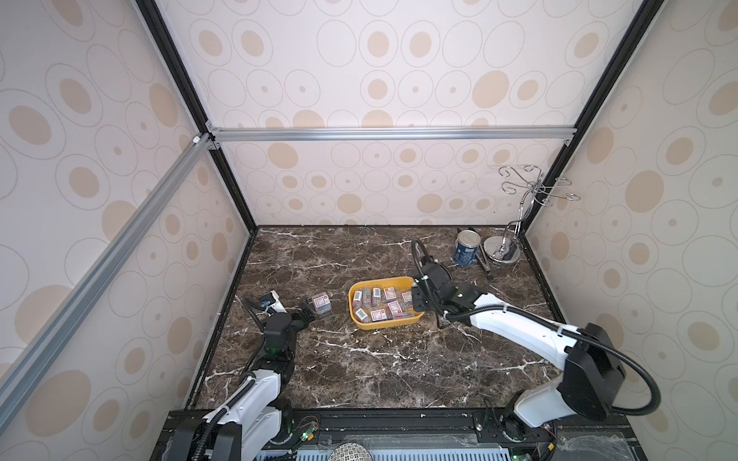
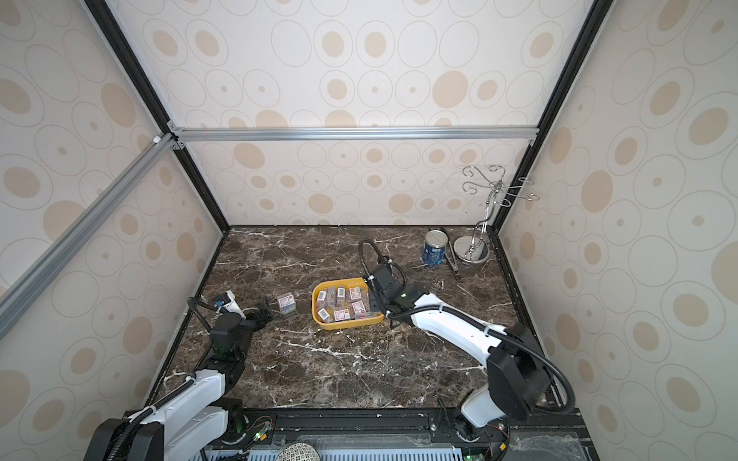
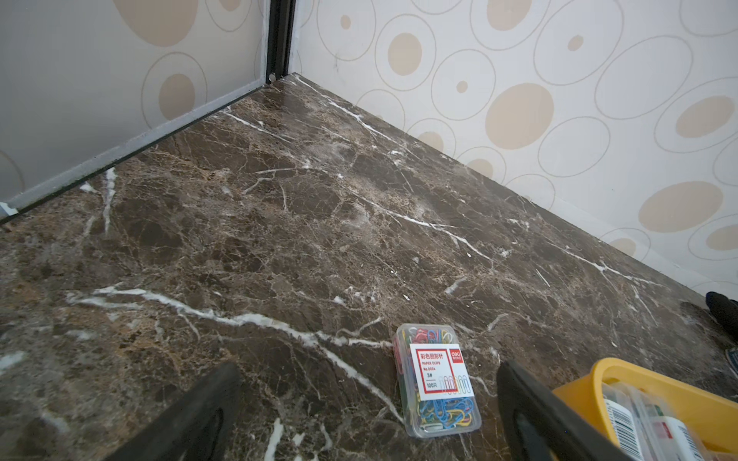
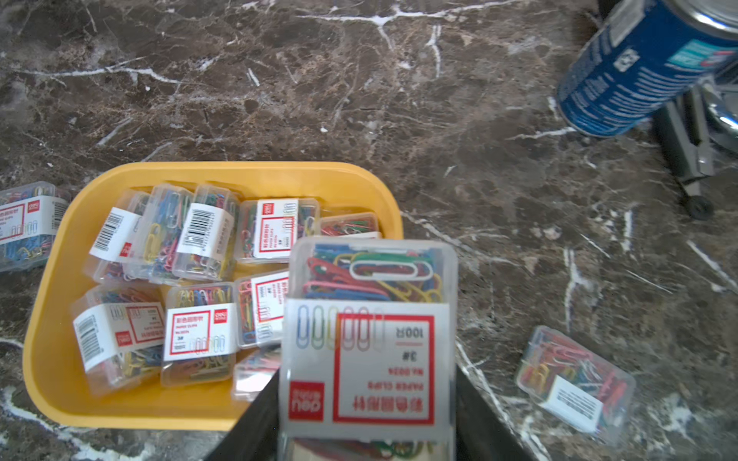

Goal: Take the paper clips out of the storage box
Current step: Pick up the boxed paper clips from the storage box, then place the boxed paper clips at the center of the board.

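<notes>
Paper clips point(image 1: 379, 305), clear plastic red-labelled boxes — most lie in the shallow yellow plastic storage box point(image 1: 383, 324), mid-frame in both top views. One clip box point(image 4: 367, 339) clamped by right gripper point(image 4: 367, 431) at its right end; another clip box point(image 1: 320, 304) on brown marble tabletop point(image 1: 359, 371) to its left — beside left gripper point(image 1: 306, 313), jaws spread wide.

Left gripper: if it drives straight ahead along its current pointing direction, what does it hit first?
Most likely the loose box of paper clips lying flat on the table, just ahead of the open left gripper. The storage box sits off to the side, out of that line.
</notes>
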`<control>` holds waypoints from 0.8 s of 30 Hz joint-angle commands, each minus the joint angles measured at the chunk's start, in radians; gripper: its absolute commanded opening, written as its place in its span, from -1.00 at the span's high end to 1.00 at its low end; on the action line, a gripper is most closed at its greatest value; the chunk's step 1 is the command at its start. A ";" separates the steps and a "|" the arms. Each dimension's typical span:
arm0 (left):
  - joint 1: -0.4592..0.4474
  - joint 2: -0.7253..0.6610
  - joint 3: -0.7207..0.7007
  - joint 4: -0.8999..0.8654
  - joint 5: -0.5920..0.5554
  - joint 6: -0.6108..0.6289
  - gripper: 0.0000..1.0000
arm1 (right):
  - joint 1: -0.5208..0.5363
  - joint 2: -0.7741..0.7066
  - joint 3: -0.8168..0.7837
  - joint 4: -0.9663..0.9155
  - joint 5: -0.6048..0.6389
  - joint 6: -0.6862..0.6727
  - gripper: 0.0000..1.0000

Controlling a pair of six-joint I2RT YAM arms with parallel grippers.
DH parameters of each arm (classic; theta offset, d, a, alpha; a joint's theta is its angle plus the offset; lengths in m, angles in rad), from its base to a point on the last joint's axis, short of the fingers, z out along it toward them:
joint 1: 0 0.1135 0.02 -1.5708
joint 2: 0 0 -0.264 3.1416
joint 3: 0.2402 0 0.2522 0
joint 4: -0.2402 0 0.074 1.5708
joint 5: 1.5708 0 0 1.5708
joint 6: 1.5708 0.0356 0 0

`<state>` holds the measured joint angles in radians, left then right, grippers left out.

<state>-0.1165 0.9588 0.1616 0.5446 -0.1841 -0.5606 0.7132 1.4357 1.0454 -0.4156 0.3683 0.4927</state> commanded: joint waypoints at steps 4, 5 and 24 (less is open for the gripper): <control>-0.008 -0.019 0.012 -0.011 -0.021 -0.004 -1.00 | -0.141 -0.150 -0.138 0.034 -0.007 0.037 -0.11; -0.008 -0.020 0.011 -0.011 -0.021 -0.004 -1.00 | -0.164 -0.153 -0.149 0.039 -0.019 0.037 -0.11; -0.009 -0.027 0.007 -0.008 -0.023 -0.004 -1.00 | -0.503 0.093 -0.114 0.074 -0.116 -0.040 -0.06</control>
<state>-0.1200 0.9436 0.1616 0.5430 -0.1879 -0.5606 0.2401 1.5017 0.8967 -0.3508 0.2565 0.4721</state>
